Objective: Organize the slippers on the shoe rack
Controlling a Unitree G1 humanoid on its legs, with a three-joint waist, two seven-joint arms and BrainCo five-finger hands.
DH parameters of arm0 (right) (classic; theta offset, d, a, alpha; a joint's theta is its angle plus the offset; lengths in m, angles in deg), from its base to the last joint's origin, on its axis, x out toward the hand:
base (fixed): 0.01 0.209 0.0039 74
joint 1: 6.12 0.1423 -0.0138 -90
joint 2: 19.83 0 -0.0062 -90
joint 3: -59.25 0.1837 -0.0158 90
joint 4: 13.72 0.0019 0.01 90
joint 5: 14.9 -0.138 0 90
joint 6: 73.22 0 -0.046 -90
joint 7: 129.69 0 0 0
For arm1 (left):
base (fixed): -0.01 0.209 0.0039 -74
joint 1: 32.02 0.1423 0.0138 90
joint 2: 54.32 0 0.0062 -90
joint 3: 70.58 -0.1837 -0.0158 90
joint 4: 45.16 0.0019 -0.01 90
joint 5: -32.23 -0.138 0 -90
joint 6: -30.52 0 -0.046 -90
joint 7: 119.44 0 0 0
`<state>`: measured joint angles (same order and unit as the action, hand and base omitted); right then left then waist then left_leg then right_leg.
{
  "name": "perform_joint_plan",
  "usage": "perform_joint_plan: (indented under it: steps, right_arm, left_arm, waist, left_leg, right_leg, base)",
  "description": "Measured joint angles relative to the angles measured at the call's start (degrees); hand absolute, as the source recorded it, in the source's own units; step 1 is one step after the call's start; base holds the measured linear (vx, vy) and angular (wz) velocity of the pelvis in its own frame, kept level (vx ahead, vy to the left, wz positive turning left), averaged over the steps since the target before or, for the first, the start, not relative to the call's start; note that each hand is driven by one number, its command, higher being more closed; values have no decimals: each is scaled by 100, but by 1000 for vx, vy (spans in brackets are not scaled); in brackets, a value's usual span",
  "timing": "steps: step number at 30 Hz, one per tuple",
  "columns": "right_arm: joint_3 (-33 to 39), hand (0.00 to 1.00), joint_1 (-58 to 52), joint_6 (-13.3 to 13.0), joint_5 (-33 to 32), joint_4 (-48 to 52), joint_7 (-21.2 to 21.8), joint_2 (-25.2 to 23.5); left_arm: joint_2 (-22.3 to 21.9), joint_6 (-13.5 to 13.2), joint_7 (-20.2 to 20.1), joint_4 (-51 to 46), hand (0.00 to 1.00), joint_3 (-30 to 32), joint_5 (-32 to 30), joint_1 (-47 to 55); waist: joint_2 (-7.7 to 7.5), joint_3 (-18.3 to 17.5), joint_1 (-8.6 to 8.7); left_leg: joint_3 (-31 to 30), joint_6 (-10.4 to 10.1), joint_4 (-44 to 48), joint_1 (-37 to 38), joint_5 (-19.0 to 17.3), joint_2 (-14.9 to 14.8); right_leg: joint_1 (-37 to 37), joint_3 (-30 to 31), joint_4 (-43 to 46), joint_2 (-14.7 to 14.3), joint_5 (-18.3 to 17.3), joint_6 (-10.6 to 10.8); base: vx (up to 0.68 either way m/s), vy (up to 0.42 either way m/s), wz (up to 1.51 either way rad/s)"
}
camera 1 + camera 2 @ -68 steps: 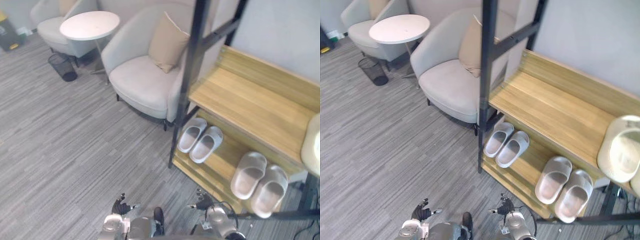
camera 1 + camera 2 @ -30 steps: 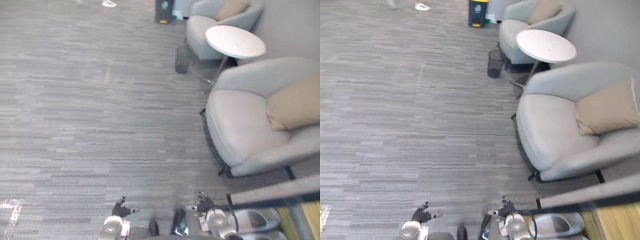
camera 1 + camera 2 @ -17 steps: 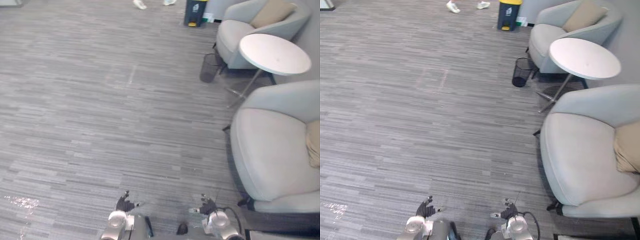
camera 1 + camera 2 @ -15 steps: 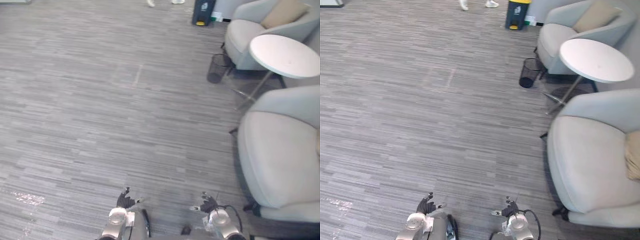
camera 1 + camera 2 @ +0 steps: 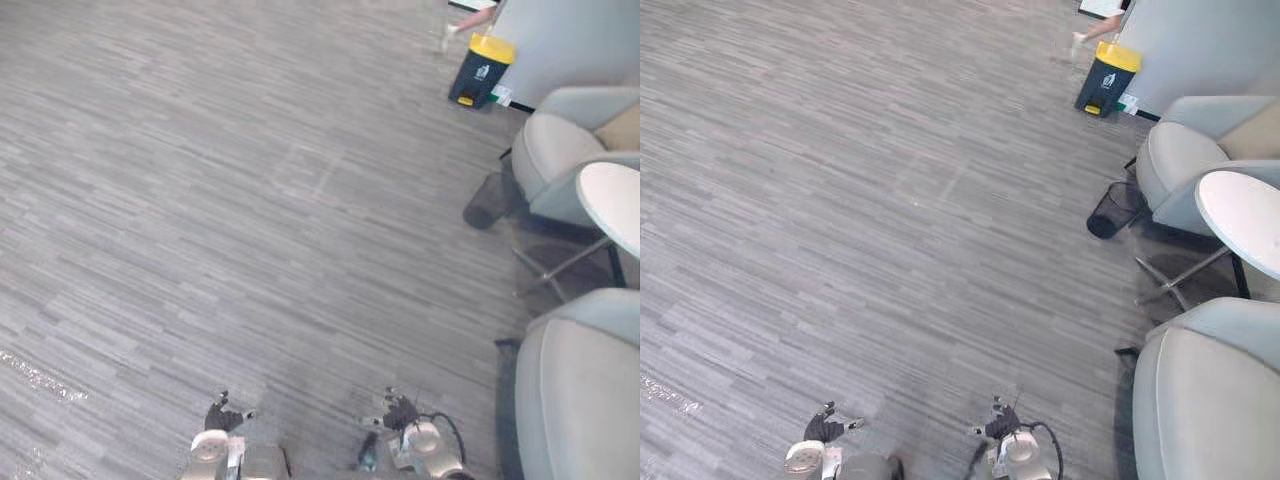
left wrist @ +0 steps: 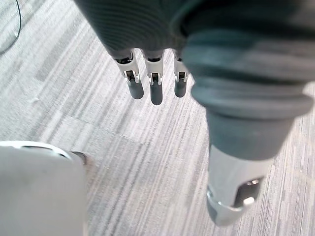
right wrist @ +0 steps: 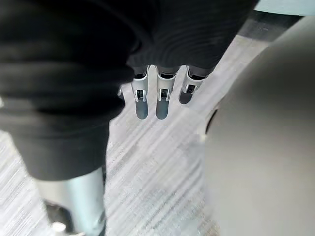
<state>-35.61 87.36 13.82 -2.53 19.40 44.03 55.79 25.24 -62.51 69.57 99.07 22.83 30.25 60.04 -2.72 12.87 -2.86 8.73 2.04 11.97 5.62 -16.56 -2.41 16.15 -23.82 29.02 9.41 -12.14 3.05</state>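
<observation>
At six o'clock, left robot hand and right robot hand are held slack and empty above the floor. View has been swung off the shoe rack; slippers, last seen paired there, are judged beyond four o'clock.

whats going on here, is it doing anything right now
Nothing is being handled at this moment. The robot's left hand and right hand hang low in front of it, fingers straight, both empty. Its head camera looks down on a grey carpet floor. Off to its right stand an armchair, a round white table, a black wire basket and a bin with a yellow lid.
</observation>
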Motion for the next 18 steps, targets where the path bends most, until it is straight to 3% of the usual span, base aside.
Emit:
perform_joint_plan:
  steps: [1, 2, 3, 4, 5, 7, 8, 9, 10, 11, 12, 14, 16, 17, 18]
  right_arm:
    - [10, 0, 12, 0, -1, 1, 2, 2]
    - [25, 0, 43, 4, 0, -7, 8, 4]
    - [24, 0, 32, 14, 2, -18, 15, 3]
    - [26, 0, 25, 12, -2, -14, 18, 4]
    - [40, 0, 43, 9, 7, -4, 25, 48]
    - [180, 0, 69, 10, 14, 63, 49, 91]
    - [205, 0, 69, 12, 13, 75, 52, 98]
    - [238, 0, 58, 24, 10, 74, 66, 115]
    - [207, 0, 20, 42, 10, 84, 72, 91]
    - [170, 0, 29, 50, 6, 86, 71, 79]
    - [159, 0, 30, 80, -1, 73, 71, 75]
    - [131, 0, 19, 78, -10, 60, 62, 61]
    - [138, 0, 118, 78, -125, 66, 39, 80]
    - [138, 0, 137, 78, -124, 66, 33, 76]
    - [137, 0, 172, 74, -124, 67, 23, 66]
  left_arm:
    - [-6, 0, 0, 7, 0, 0, 0, -9]
    - [-32, -1, -12, 43, 0, -6, 0, -42]
    - [-63, 0, -18, 60, 0, -4, -4, -18]
    - [-73, 0, -18, 70, 0, -1, -4, -13]
    - [-114, -2, -18, 127, 0, 17, -7, -2]
    - [-256, -17, -21, 162, 0, 20, -8, -14]
    - [-277, -18, -23, 163, 0, 22, -12, 5]
    - [-315, -14, -28, 168, 0, 155, -15, 37]
    - [-336, -14, -26, 161, 0, 264, -18, 18]
    - [-347, -16, -24, 148, 0, 316, -14, 18]
    - [-378, -41, -23, 81, 0, 469, -10, 9]
    - [-349, -46, -22, -35, 0, 533, -6, -43]
    - [-310, -93, -20, -224, 0, 617, 5, -89]
    - [-303, -106, -24, -260, 0, 617, 9, -102]
    - [-297, -132, -25, -318, 0, 617, 21, -132]
  waist:
    - [7, 5, 11]
    - [-9, 19, 64]
    - [-28, 31, 73]
    - [-20, 35, 80]
    - [43, 12, 161]
    - [303, 12, 160]
    - [327, 12, 162]
    - [400, 2, 162]
    - [425, 22, 158]
    - [445, 40, 135]
    - [472, 82, 99]
    - [382, 111, -2]
    - [236, 181, -77]
    - [209, 196, -91]
    - [145, 232, -106]
  left_leg:
    - [-30, -10, -24, 26, -7, -12]
    - [-209, -115, -215, 193, -56, 16]
    - [-364, -247, -303, 400, -171, 49]
    - [-422, -278, -306, 462, -216, 50]
    - [-689, -368, -289, 641, -364, -62]
    - [-867, -379, 185, 543, -361, -239]
    - [-863, -383, 360, 495, -360, -264]
    - [-760, -668, 1450, 117, -197, -400]
    - [-633, -1081, 2506, -297, 216, -556]
    - [-578, -1139, 2959, -452, 246, -681]
    - [-122, -982, 4159, -902, 97, -1079]
    - [300, -707, 4523, -1417, -74, -1231]
    - [533, -528, 3621, -2160, -302, -1063]
    - [529, -504, 3277, -2291, -287, -989]
    - [492, -457, 2499, -2465, -142, -833]
  right_leg:
    - [16, 2, -212, -54, 66, 7]
    - [62, 78, -1491, -287, 611, 62]
    - [64, 290, -1942, -367, 926, 59]
    - [62, 376, -1931, -393, 1049, -25]
    - [50, 657, -1514, -470, 1431, -349]
    - [117, 394, -810, -442, 793, -537]
    - [86, 359, -747, -434, 736, -567]
    - [-158, 253, -740, -493, 458, -611]
    - [-499, 217, -922, -575, 337, -587]
    - [-666, 211, -1032, -610, 303, -588]
    - [-1214, 210, -1371, -766, 235, -608]
    - [-1771, 223, -1779, -763, 210, -605]
    - [-2236, 223, -2138, -607, 231, -571]
    - [-2287, 215, -2160, -551, 230, -566]
    - [-2385, 198, -2166, -419, 202, -408]
  base:
    - [446, -92, 59]
    - [389, -103, 76]
    - [499, -150, 80]
    - [589, -235, 91]
    - [621, -254, 86]
    - [647, -241, 78]
    - [763, -246, 39]
    - [726, -225, 21]
    - [597, -181, 19]
    - [429, -126, 10]
    - [489, -96, -1]
    - [567, -69, -3]
    - [442, 70, -5]
    - [422, 172, -9]
    - [423, 235, -12]
